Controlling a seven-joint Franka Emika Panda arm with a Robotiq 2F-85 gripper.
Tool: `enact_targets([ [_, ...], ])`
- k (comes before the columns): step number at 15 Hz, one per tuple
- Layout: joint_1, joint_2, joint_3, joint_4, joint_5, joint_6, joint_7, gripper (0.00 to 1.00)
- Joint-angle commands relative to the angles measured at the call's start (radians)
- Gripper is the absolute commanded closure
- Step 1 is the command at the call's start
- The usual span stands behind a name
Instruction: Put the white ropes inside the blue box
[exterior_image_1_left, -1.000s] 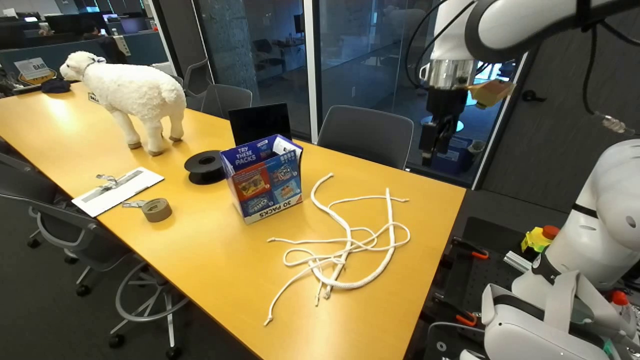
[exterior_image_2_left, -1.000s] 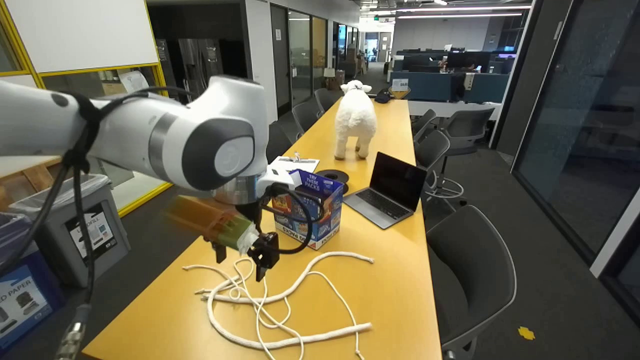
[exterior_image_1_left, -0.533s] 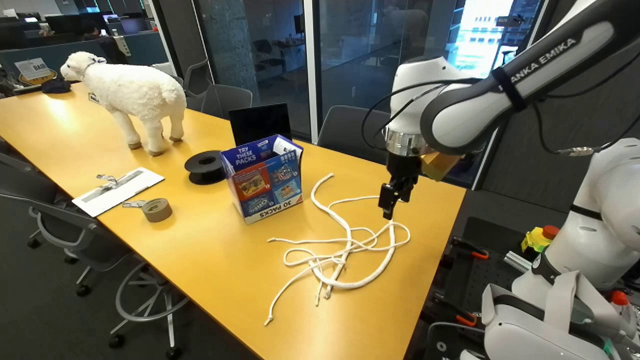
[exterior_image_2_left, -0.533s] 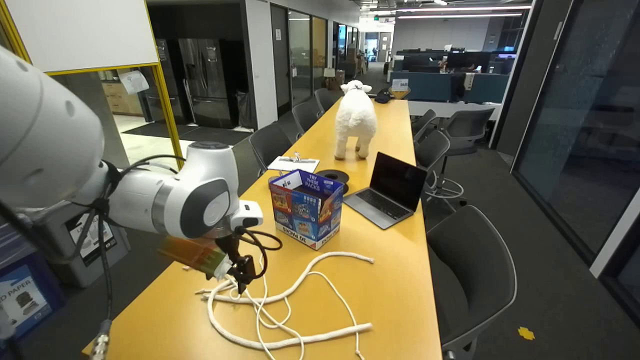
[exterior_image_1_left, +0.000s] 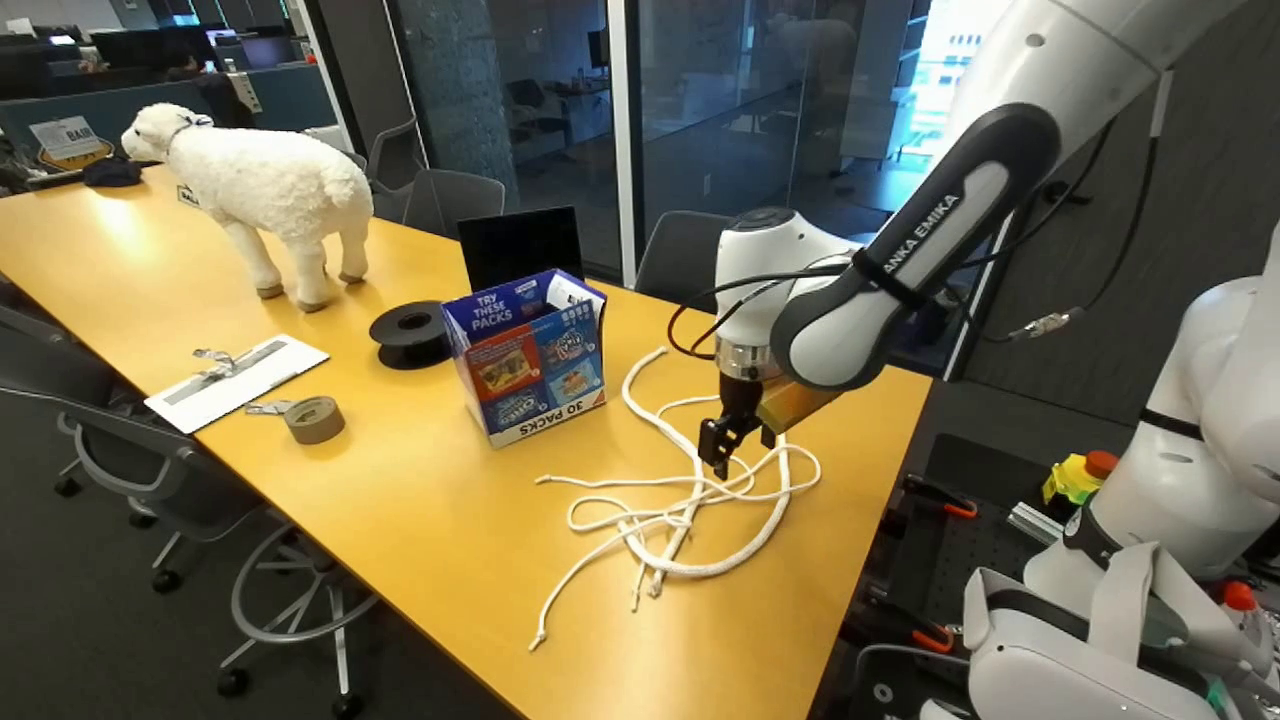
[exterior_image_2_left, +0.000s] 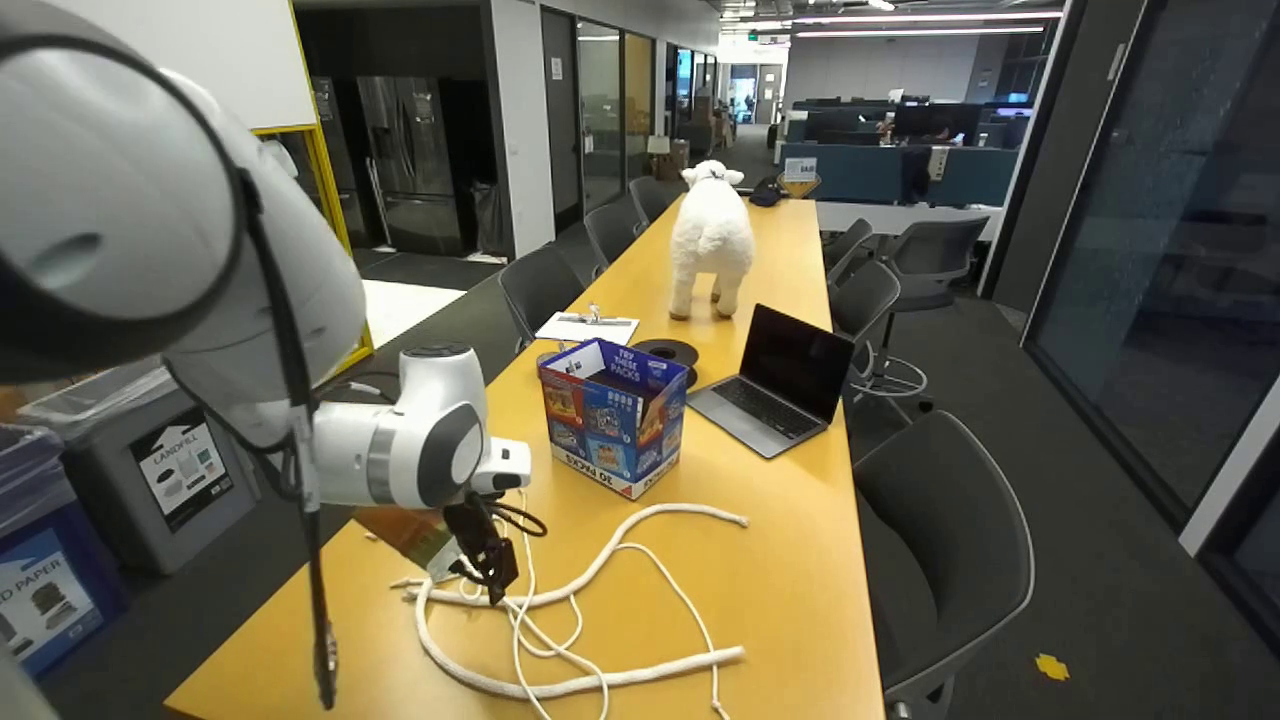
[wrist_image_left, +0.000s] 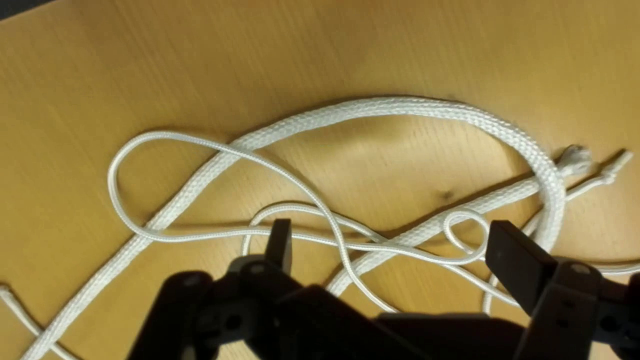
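Note:
Several white ropes lie loosely tangled on the table, a thick braided rope (wrist_image_left: 390, 106) and thinner cords (wrist_image_left: 170, 135) crossing it. In both exterior views the pile of white ropes (exterior_image_1_left: 700, 570) sits in front of the blue box (exterior_image_1_left: 535, 375), which stands upright with its top open (exterior_image_2_left: 610, 430). My gripper (wrist_image_left: 390, 230) points down over the tangle, jaws wide apart. Thin cords and part of the thick rope show in the gap, below the fingertips; nothing is gripped. In an exterior view the gripper (exterior_image_1_left: 743, 455) hides a stretch of rope behind it.
An open laptop (exterior_image_2_left: 775, 390) stands beside the box, a black spool (exterior_image_1_left: 410, 335) behind it. Farther off are a tape roll (exterior_image_1_left: 315, 420), a clipboard (exterior_image_1_left: 240, 380) and a big stuffed sheep (exterior_image_1_left: 260, 190). Chairs (exterior_image_2_left: 940, 560) line the table's side.
The arm has swung in over the table and come down, bringing the open gripper low above the ropes. Ropes and box lie as before.

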Motion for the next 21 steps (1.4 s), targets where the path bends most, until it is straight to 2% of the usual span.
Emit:
enact_targets([
  [1, 0.035, 0.224, -0.068, 0.171, -0.064, -0.008, 0.218, 0.00],
  [5, 0.079, 0.376, -0.136, 0.317, 0.004, -0.008, 0.310, 0.00],
  [8, 0.082, 0.442, -0.157, 0.393, 0.068, -0.003, 0.320, 0.00],
  [13, 0.068, 0.463, -0.165, 0.426, 0.139, -0.015, 0.284, 0.00],
  [21, 0.037, 0.447, -0.155, 0.386, 0.192, 0.025, 0.181, 0.00],
])
